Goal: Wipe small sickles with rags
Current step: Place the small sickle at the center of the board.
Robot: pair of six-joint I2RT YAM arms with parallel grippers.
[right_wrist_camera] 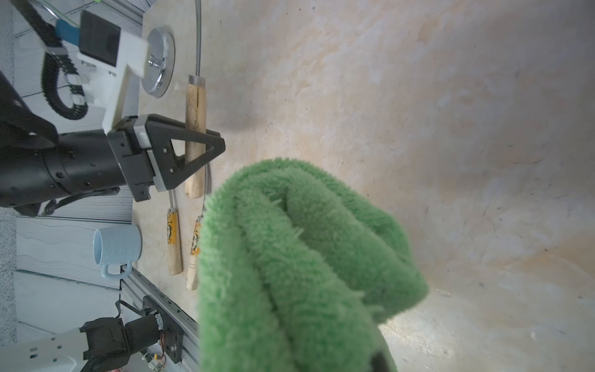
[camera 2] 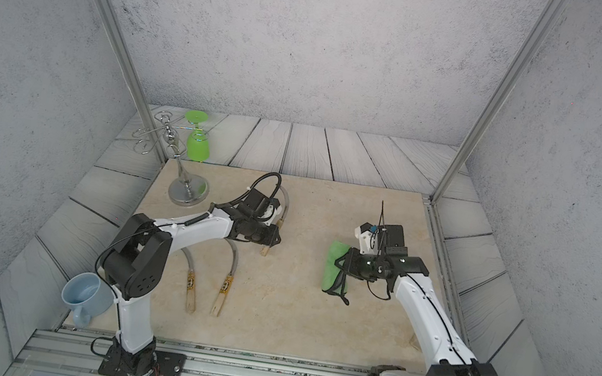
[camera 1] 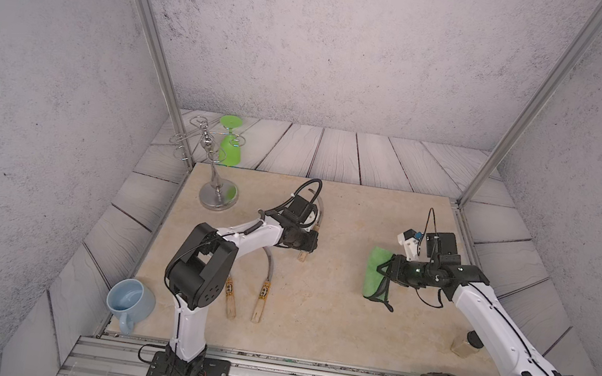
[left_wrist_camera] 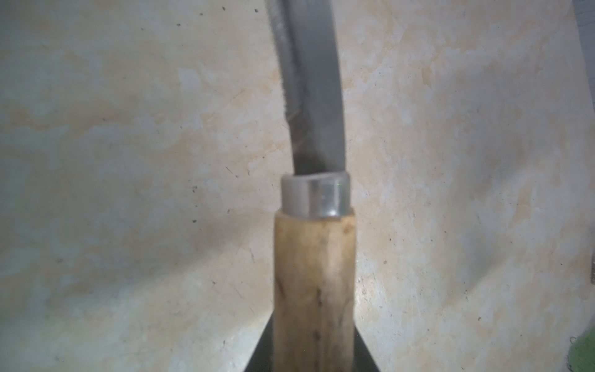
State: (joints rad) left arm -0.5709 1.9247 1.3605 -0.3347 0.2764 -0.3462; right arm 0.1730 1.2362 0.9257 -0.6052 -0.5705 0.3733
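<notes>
— Where's the plain sickle [left_wrist_camera: 314,273]?
— In the left gripper [camera 1: 302,242], which is clenched across the wooden handle. The butt pokes out toward the front edge and the blade [camera 1: 322,210] curves away toward the rear edge. I can't tell if it is off the tabletop [camera 1: 310,332].
— And the rag [camera 1: 375,273]?
— Pinched in the right gripper [camera 1: 385,277], right of centre. It hangs folded, with its black strap [camera 1: 387,305] trailing below.
— The others?
— A labelled sickle [camera 1: 231,294] and another labelled sickle [camera 1: 262,296] lie side by side near the front edge, butts frontward, just beside the left arm.
— Room to move?
— There is bare tabletop between the grippers and toward the rear right corner. The rack [camera 1: 218,195] stands at the rear left corner and the mug [camera 1: 129,298] at the front left. A jar [camera 1: 466,345] sits by the right edge, half hidden by the right arm.
</notes>
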